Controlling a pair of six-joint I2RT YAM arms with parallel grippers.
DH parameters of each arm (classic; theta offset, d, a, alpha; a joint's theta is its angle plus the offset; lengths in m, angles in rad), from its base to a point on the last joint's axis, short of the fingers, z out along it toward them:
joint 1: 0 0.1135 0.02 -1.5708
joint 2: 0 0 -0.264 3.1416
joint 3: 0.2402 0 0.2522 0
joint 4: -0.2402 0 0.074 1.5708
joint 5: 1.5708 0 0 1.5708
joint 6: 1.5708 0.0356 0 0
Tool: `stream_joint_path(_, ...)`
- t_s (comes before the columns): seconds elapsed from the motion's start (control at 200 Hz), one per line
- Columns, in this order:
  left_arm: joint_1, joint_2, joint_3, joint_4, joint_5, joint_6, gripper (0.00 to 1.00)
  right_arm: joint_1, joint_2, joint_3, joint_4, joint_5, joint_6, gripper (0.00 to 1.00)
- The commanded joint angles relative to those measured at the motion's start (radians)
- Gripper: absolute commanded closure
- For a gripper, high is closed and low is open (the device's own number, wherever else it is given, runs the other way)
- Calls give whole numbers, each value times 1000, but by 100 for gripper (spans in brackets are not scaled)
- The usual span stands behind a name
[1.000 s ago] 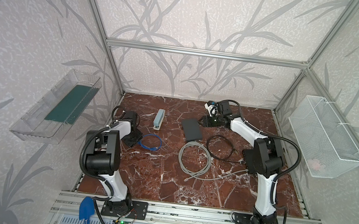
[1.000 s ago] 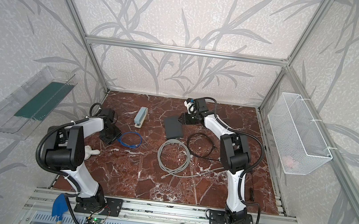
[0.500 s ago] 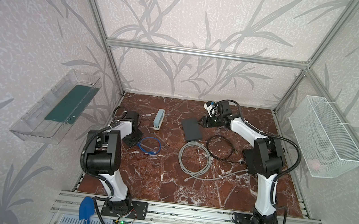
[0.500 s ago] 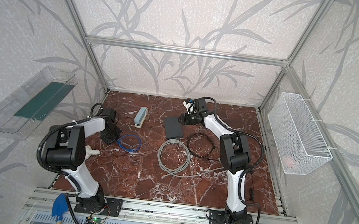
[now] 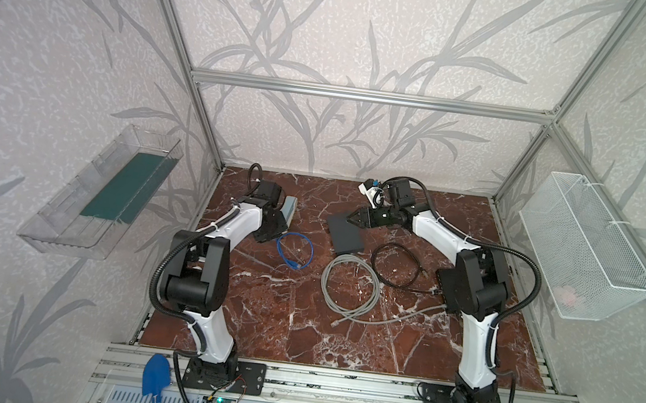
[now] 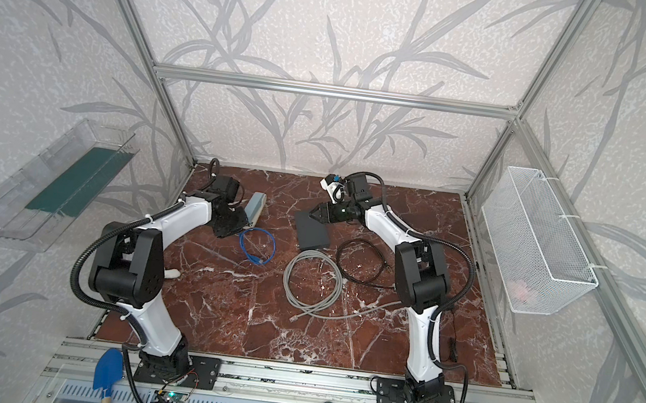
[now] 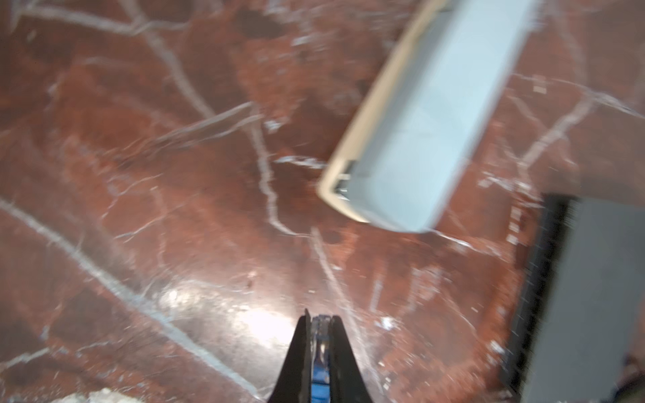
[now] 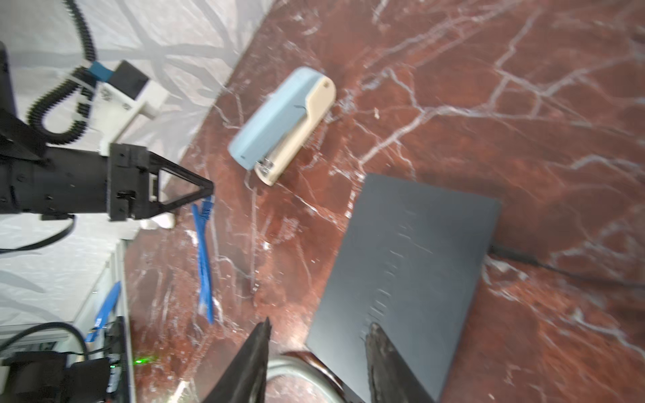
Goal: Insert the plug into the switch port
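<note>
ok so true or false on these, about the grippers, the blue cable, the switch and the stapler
The left gripper is shut on the plug of the blue cable. True.
The right gripper grips the switch. False: its jaws stand open, holding nothing.
The stapler lies on top of the switch. False: it lies on the table, apart from it.
A black cable lies looped on the table. True.
</note>
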Motion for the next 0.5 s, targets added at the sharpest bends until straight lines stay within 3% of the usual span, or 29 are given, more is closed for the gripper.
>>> stream_joint_path(0.0,-53,-36,53,25,50,165,90,13,-9,44,99,-113,81,54)
stream_joint_path(0.17,-107,0,117,98,125,280,90,52,20,68,128,-151,91,54)
stream_joint_path(0.28,-144,21,144,147,177,355,90,52,46,65,183,-146,182,54)
stream_joint_path(0.5,-157,51,163,230,226,359,90,62,74,39,243,-169,292,56)
